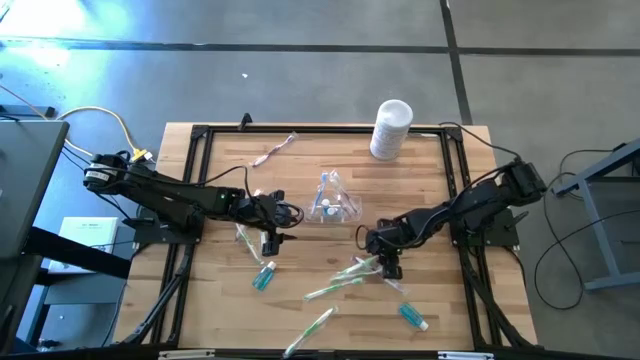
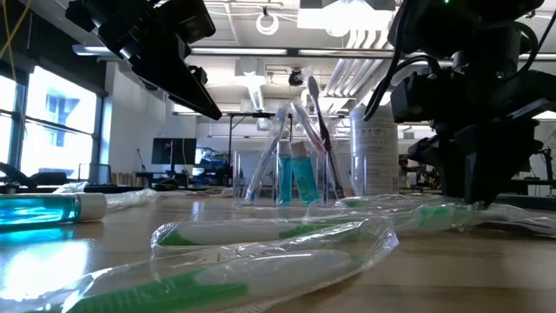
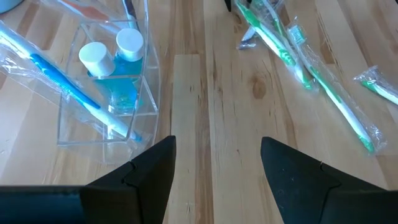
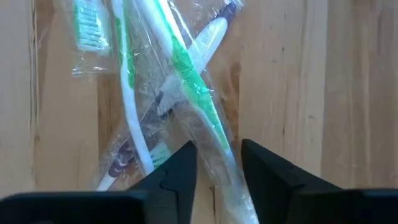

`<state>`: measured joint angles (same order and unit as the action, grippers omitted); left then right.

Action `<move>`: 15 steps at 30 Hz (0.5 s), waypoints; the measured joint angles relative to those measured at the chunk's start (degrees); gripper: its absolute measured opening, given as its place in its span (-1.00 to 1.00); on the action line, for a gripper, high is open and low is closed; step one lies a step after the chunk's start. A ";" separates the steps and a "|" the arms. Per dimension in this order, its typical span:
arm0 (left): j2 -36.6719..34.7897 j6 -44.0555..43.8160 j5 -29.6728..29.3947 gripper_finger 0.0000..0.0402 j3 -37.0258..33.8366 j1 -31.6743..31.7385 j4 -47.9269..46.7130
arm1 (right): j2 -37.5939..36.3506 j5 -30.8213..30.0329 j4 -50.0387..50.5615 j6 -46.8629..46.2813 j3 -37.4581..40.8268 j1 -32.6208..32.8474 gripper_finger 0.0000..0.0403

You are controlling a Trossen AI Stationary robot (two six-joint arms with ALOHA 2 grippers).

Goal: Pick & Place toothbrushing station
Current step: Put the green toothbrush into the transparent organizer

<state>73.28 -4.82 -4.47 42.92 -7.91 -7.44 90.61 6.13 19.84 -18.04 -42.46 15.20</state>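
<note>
Clear cup (image 1: 333, 203) stands mid-table; bare wood between it and the left gripper (image 1: 270, 240), fingers spread over open boards. Wrapped toothbrushes (image 1: 352, 272) crowd under the right gripper (image 1: 390, 266). White canister (image 1: 390, 129) blocks the far edge. Teal tubes (image 1: 264, 277) lie toward the near edge.

Two dark jointed arms trailing black and yellow cables.

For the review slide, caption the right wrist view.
Right gripper, fingers open, straddling a wrapped green toothbrush in a crossed pile.
</note>
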 joint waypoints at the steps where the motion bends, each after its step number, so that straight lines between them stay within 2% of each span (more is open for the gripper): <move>1: 0.00 0.00 0.00 0.15 0.00 -0.02 -0.02 | 0.00 0.00 0.02 0.13 0.00 0.00 -0.51; 7: 0.00 0.01 0.00 0.15 0.00 -0.01 0.00 | 0.00 1.41 0.74 0.41 0.00 -0.12 -0.92; 11: 0.00 0.00 0.00 0.15 0.00 0.00 0.02 | -0.02 0.66 2.76 0.28 -0.45 -0.22 -0.92; 15: 0.00 0.01 0.00 0.15 0.00 -0.01 0.17 | -0.02 -3.94 8.89 0.75 -3.47 -0.22 -0.94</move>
<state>73.28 -4.81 -4.47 42.92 -7.91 -7.27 90.59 2.19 28.72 -17.29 -45.93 14.98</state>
